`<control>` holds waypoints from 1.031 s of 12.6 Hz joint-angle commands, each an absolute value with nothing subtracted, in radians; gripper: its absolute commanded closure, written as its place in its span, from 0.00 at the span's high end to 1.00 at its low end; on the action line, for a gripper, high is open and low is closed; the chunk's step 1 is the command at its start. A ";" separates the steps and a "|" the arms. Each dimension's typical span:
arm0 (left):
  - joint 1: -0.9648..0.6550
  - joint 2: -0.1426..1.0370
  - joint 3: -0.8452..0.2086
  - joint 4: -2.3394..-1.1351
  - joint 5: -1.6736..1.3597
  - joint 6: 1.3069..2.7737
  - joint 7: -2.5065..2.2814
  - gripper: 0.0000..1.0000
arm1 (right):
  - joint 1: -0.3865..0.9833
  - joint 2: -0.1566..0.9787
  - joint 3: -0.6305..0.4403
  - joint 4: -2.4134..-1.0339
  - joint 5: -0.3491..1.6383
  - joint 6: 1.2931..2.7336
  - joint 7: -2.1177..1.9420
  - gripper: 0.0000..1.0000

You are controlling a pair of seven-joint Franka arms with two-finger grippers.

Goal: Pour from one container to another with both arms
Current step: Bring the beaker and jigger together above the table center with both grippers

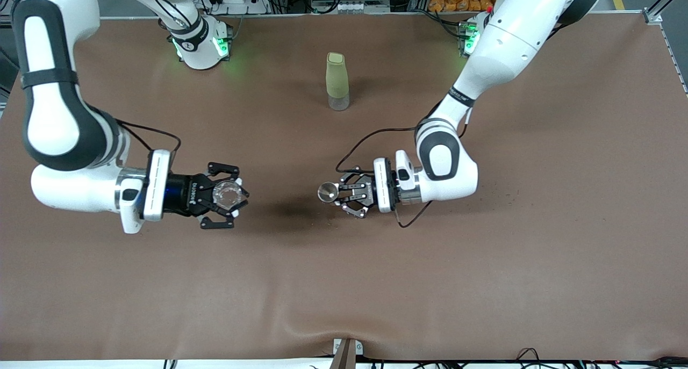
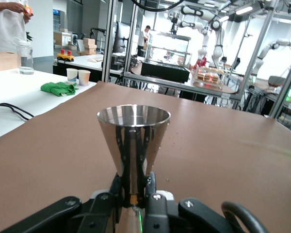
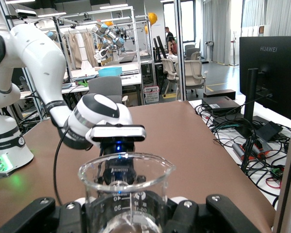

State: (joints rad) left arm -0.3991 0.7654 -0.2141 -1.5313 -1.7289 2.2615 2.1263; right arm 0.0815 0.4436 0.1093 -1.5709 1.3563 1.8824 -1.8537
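Jigger clamped in left jaws, glass cup (graduations 30, 40) in right jaws marked ROBOTIQ.

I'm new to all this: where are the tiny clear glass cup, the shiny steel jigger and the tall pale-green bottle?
tiny clear glass cup (image 1: 228,193), front view, its round mouth.
shiny steel jigger (image 2: 133,141), left wrist view, upper cone wall.
tall pale-green bottle (image 1: 337,79), front view, green body.

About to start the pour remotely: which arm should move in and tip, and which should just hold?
Right, probably. The right gripper holds the small clear glass cup, the pouring vessel, upright. The left gripper holds the shiny steel hourglass jigger upright, mouth open, so it can simply wait. A gap over the brown table separates them.
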 commanded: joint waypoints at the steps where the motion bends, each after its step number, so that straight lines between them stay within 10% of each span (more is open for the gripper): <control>1: -0.445 0.837 -0.198 -1.424 -1.798 2.298 2.122 0.00 | 0.124 0.400 0.107 -1.611 1.381 1.949 -1.800 0.00; 13: -0.462 0.808 -0.198 -1.480 -1.824 2.332 2.108 0.00 | 0.176 0.273 0.161 -1.798 1.341 2.036 -1.620 0.00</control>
State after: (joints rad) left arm -0.4485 0.8328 -0.2015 -1.4549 -1.8093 2.3174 2.1138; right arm 0.1761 0.3436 0.1538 -1.7179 1.3517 2.0162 -1.6536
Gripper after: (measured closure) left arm 0.789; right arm 0.855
